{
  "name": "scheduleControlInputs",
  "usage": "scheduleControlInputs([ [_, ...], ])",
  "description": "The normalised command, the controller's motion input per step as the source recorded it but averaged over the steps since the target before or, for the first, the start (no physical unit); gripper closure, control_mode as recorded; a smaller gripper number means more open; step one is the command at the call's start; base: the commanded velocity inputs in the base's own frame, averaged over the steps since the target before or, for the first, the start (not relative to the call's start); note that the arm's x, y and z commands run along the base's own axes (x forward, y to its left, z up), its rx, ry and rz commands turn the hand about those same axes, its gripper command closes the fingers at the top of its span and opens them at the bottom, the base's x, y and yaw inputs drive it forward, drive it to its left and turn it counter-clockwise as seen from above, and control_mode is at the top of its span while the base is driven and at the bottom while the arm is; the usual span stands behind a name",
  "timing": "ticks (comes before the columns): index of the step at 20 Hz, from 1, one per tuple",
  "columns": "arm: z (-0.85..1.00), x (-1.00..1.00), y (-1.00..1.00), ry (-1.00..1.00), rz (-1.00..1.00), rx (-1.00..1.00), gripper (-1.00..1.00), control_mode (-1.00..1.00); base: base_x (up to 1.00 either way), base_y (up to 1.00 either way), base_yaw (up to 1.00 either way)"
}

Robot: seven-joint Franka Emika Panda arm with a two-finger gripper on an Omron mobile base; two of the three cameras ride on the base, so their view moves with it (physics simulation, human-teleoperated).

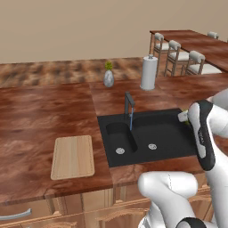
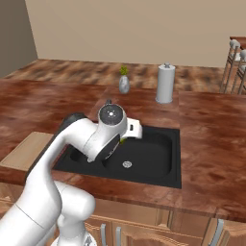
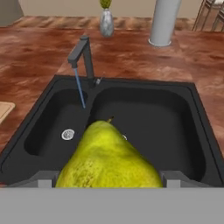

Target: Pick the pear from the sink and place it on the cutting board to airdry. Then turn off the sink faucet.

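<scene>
One pear [image 3: 109,159], one cutting board [image 1: 73,156], one faucet [image 1: 128,105], one black sink [image 1: 167,129] with two drains. One vase [image 1: 108,78], one paper towel roll [image 1: 148,72]. Four chairs.

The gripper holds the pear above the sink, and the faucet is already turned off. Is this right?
Not quite. The gripper does hold the pear above the sink, but the faucet is on: the hand view shows a thin blue stream falling into the narrow basin.

White arm folded forward at the elbow, hand [image 3: 107,181] low, fingers closed on the pear [image 3: 109,157]
</scene>
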Motion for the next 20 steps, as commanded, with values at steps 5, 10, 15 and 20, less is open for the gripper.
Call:
scheduleControlInputs([
  [5,0.36,-0.47,0.01,0.09,0.0,0.17,1.0,-1.0,0.0,0.0,0.0],
  [10,0.03,-0.53,0.2,0.0,0.0,0.04,1.0,-1.0,0.0,0.0,0.0],
  [15,0.1,-0.38,0.51,0.0,0.0,0.0,1.0,-1.0,0.0,0.0,0.0],
  [20,0.24,-0.26,0.64,0.0,0.03,-0.03,1.0,-1.0,0.0,0.0,0.0],
])
